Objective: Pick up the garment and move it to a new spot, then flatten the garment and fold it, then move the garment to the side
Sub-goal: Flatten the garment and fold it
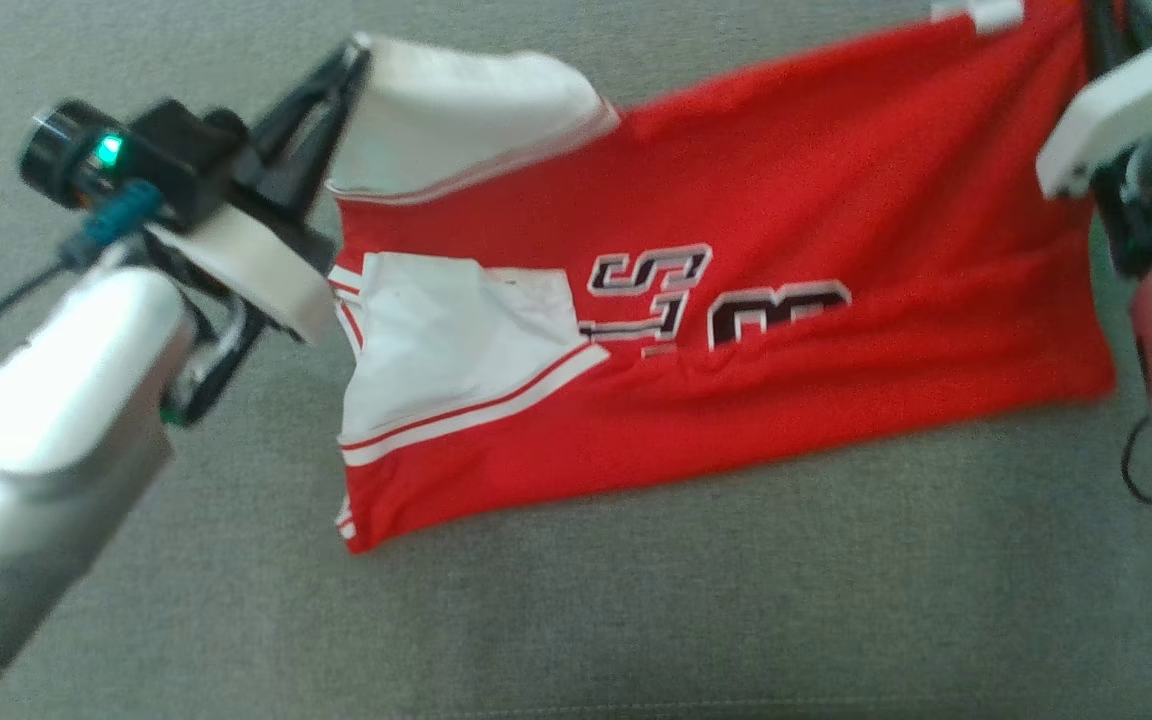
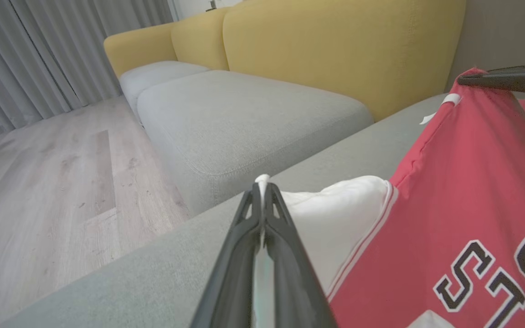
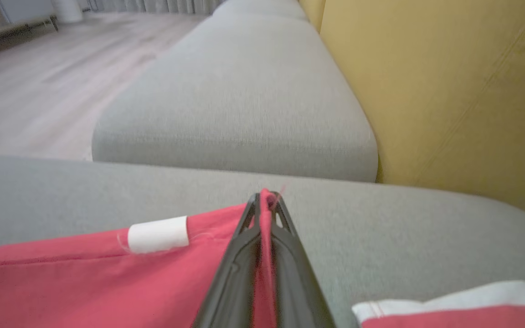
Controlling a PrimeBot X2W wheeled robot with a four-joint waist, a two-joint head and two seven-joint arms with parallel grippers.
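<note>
On the grey seat cushion [image 1: 636, 620], in the head view, the red garment [image 1: 786, 250] lies spread toward the cushion's far edge. Its near hem rests on the fabric and a white panel is doubled over at the left end. The left fingers [image 1: 321, 95] are shut on the white corner at the far left, holding it raised. That doubled-over panel is the first worry — laid down like this, it would be pressed into a crease instead of flattened.

In the left wrist view, the left fingers [image 2: 239, 237] are closed tight, with only a sliver of white cloth poking past the tips. A bite that thin could slip out under a sideways pull.

In the right wrist view, the right fingers [image 3: 290, 269] are clamped on the red corner near a white tag [image 3: 157, 234], likewise right at the edge. If the arms draw apart unevenly — or the hem drags on the cushion — one corner may pull free and the garment would bunch.
</note>
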